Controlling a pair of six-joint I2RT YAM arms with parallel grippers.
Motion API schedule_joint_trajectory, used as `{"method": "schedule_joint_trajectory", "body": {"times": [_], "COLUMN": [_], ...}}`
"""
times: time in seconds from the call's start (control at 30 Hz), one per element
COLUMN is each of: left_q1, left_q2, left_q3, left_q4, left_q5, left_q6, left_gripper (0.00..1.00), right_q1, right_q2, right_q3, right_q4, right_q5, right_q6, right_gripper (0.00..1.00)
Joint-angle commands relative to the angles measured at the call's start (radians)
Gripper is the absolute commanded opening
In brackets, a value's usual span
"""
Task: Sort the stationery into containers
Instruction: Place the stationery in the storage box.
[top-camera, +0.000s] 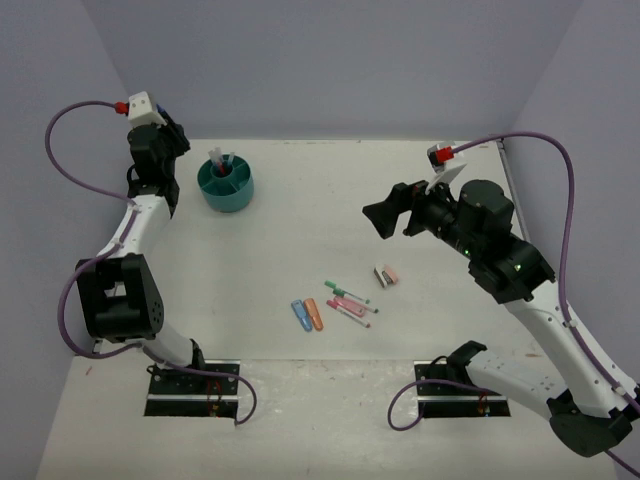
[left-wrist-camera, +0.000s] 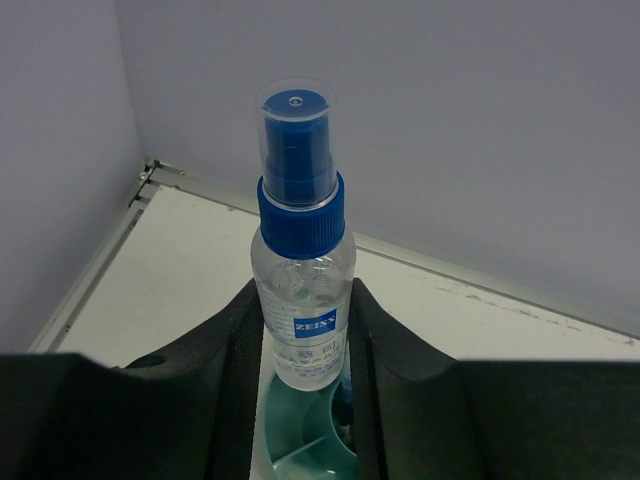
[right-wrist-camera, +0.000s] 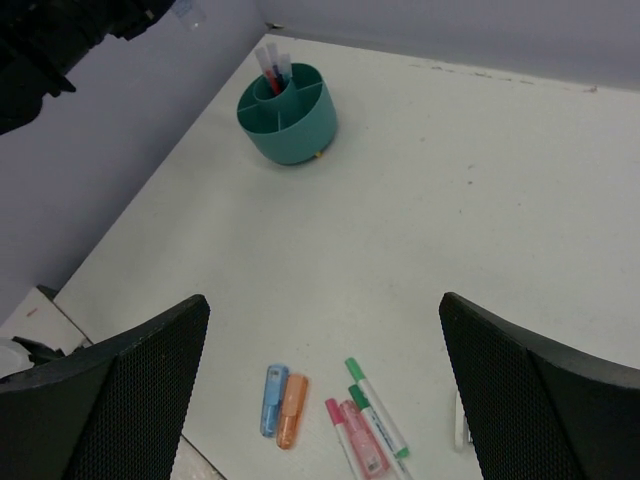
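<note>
Left hand (left-wrist-camera: 305, 395) clamps a blue-capped spray bottle (left-wrist-camera: 302, 260) above the far-left teal tub (top-camera: 226, 188); released crooked, it could topple out. Right hand (top-camera: 384, 220) gapes empty.

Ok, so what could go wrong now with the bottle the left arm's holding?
The bottle is tall and the left gripper pinches only its lower body, so it could tilt or slip when moved. The tub shows right below it, and its centre cup already holds pens; lowering the bottle there might knock them or tip the tub.
</note>
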Motion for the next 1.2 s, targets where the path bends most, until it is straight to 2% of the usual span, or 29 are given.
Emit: {"method": "schedule_joint_trajectory", "body": {"times": [0.0,0.3,0.6,1.17], "left_q1": [0.044,0.057,0.057,0.056], "left_q2": [0.054,0.151,0.225,0.259], "left_q3": [0.005,-0.047,-0.051,-0.05], "left_q4": [0.202,0.279,0.289,0.189], "left_q5": [0.085,0.157,0.16,0.19], "left_q6": [0.01,-0.055,-0.087,-0.106], "left_gripper": [0.0,0.0,0.0,0.0], "right_q1": [-0.001,-0.001,-0.001,-0.001], "right_q2": [-0.042,-0.046,-0.032,-0.027], "right_q3": [-0.001,-0.01,-0.007,-0.002], "right_q4": [0.093,0.109,0.111,0.103], "right_q5": [-0.099,-0.138,-0.165,-0.17], "right_q6": [0.025,0.027,0.026,0.019], "right_gripper": [0.99,0.99,0.99,0.99]}}
